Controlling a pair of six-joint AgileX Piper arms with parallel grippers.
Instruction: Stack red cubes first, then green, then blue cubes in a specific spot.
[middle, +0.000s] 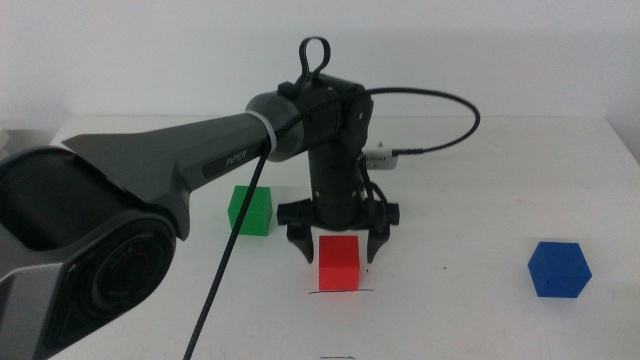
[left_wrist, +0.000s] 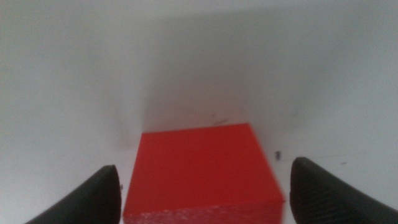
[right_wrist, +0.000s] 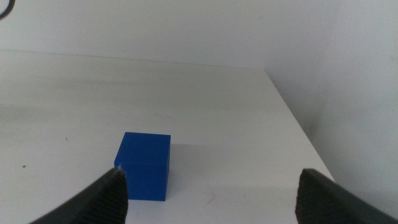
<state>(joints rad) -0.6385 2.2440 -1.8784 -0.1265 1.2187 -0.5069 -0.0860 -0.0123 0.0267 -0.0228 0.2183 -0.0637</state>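
In the middle view, we see the left gripper (middle: 338, 247) at frame centre, reaching in from the left and pointing down, its fingers spread wide either side of the red cube (middle: 339, 262). The cube sits on the desk (middle: 470, 320) just above the pen stroke (middle: 340, 292), which shows as a thin dark line at its lower edge. The fingers do not touch the cube's sides: a gap shows on each flank. The green cube (middle: 251, 210) stands left of centre, near the red one but apart from it; the blue cube (middle: 559, 269) lies well apart at the lower right.

In the left wrist view, the red cube (left_wrist: 202, 171) fills the lower middle, and both fingers (left_wrist: 81, 199) stand clear of it, open with bare desk showing between finger and cube on each side.

In the right wrist view, the right gripper (right_wrist: 211, 199) waits with fingers wide, empty, and the blue cube (right_wrist: 144, 165) rests on the desk at lower left, beside one finger.

We judge these cubes light and stiff, with matte faces that should not slip. The best hold is on two opposite flat sides, about mid-height, squarely, so the cube does not twist as it is set down
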